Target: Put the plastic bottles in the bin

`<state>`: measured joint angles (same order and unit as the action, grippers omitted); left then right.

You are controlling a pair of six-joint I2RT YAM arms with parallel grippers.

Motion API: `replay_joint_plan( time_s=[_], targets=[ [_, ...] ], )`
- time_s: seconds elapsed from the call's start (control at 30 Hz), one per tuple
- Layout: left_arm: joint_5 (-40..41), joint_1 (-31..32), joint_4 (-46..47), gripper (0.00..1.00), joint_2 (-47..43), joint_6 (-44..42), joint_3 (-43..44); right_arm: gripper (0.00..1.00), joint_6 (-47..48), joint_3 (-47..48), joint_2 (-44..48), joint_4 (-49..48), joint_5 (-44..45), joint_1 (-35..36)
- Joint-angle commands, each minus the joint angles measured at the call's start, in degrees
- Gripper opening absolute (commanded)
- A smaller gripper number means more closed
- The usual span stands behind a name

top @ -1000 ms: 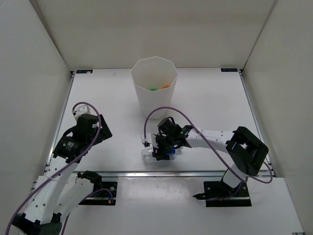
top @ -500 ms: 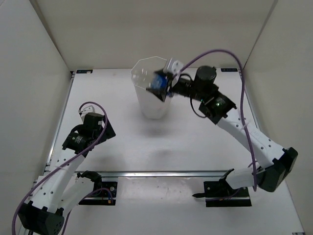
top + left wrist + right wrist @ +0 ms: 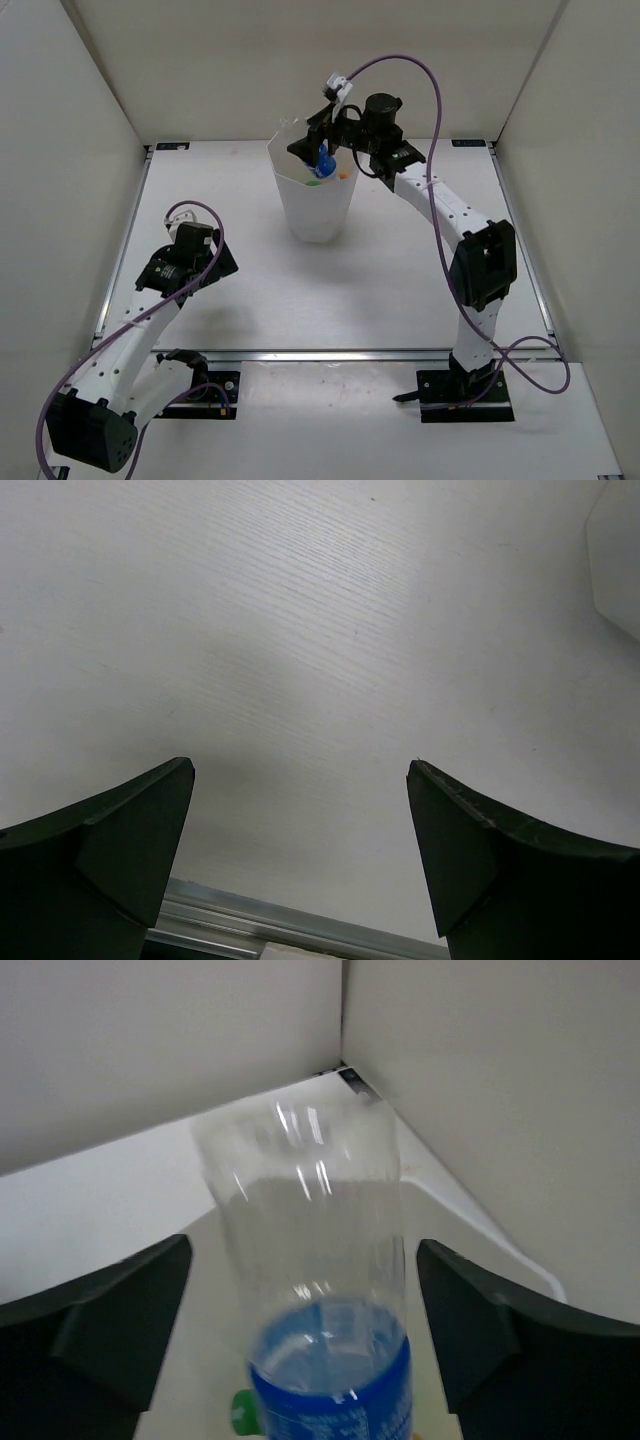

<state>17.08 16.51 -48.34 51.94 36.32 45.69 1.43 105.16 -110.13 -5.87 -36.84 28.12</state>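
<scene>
L hand [image 3: 300, 780]: nearest; fingers spread wide, nothing between them, low over bare surface.
Surface [image 3: 400, 270]: white, flat, matte, faint grain; metal rail [image 3: 330, 353] along near edge. No bottles seen lying on it.
R hand [image 3: 303, 1250]: arm stretched far out, above the bin mouth; fingers spread either side of bottle w/ a thin gap each side, so prob. not gripping, though the view is tight.
Bottle [image 3: 310, 1300]: clear w/ blue label, at the bin mouth, between R fingers.
Handling: looks empty, thin plastic, so light. Walls give if squeezed hard. Smooth, bit slippery. A drop shouldn't hurt it.
Grip spot: across the round body at the label band, not the cap.
Bin [image 3: 300, 205]: tall, white, faceted, far-centre. Green bottle [image 3: 317, 177] & orange bottle [image 3: 343, 174] lie inside. Prob. light, could tip if knocked.
Room: white panels [image 3: 300, 60] close in on left, right, back.
</scene>
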Motion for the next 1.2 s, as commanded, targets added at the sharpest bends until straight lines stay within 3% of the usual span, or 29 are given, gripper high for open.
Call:
replay_joint_plan(
  time_s=[0.0,0.17,0.23,0.33,0.4,0.47,0.57,0.67,0.87,1.17],
  targets=[
    [0.0,-0.6,1.6,0.99,0.4,-1.3,2.8,0.99,-3.1,0.2,3.9,-6.4,-0.8,0.4],
    [0.0,-0.5,1.5,0.99,1.7,-1.9,5.2,0.99,-2.1,0.1,8.0,-2.1,5.1,0.7],
    [-0.2,-0.6,2.2,0.99,1.6,-2.3,5.3,0.99,-1.9,-0.7,11.9,2.6,13.2,0.7],
    [-0.7,-1.6,2.5,0.98,2.3,-2.4,5.3,0.99,0.0,-2.3,16.8,16.4,29.2,1.1],
    [-0.6,-1.1,2.2,0.99,2.5,-2.5,5.3,0.99,-3.8,-7.9,22.3,27.5,39.8,-0.3],
    [-0.6,-1.3,2.2,0.99,3.0,-2.4,5.4,0.99,-11.3,-14.7,27.6,34.1,38.2,-5.2],
    [0.2,-1.3,2.5,0.98,3.5,-2.0,5.3,0.99,-18.2,-35.3,37.6,38.6,23.1,-18.2],
    [1.5,-1.1,1.7,0.98,5.7,-2.6,6.0,0.99,-17.1,-46.8,43.8,45.7,24.4,-28.0],
    [4.9,0.7,-1.3,0.98,6.2,-1.5,7.7,0.99,-10.2,-55.8,47.7,52.1,36.2,-31.9],
    [5.3,-0.2,-2.0,0.99,2.9,-0.1,5.8,0.99,-7.5,-55.5,52.6,49.2,34.2,-32.8]
  ],
)
